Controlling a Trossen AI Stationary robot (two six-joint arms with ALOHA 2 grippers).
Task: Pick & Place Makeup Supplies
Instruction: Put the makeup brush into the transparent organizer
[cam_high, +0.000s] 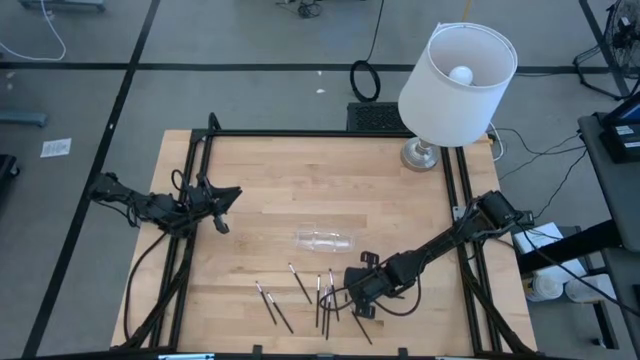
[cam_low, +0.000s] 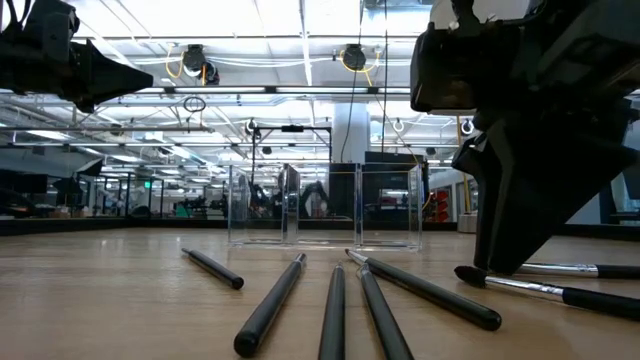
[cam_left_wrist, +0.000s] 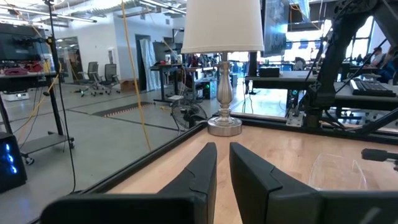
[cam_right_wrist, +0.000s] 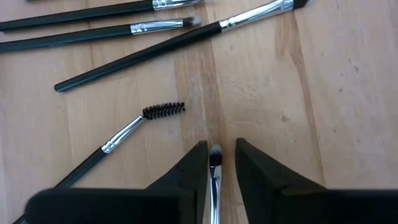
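While my right gripper (cam_right_wrist: 221, 163) sits low over the makeup brushes (cam_high: 315, 292) scattered on the near part of the wooden table (cam_high: 270, 180), its fingers stand narrowly apart astride one small brush (cam_right_wrist: 215, 180), not visibly pinching it; I judge the pick step in hand. Next I would need to finish closing, then lift without dragging the spoolie brush (cam_right_wrist: 134, 129) lying near. My left gripper (cam_left_wrist: 222, 171) waits at the left edge, fingers nearly together, empty. A clear plastic container (cam_high: 326, 240) lies mid-table, a white-shaded lamp (cam_high: 455, 85) at the far corner; an open lab lies beyond.
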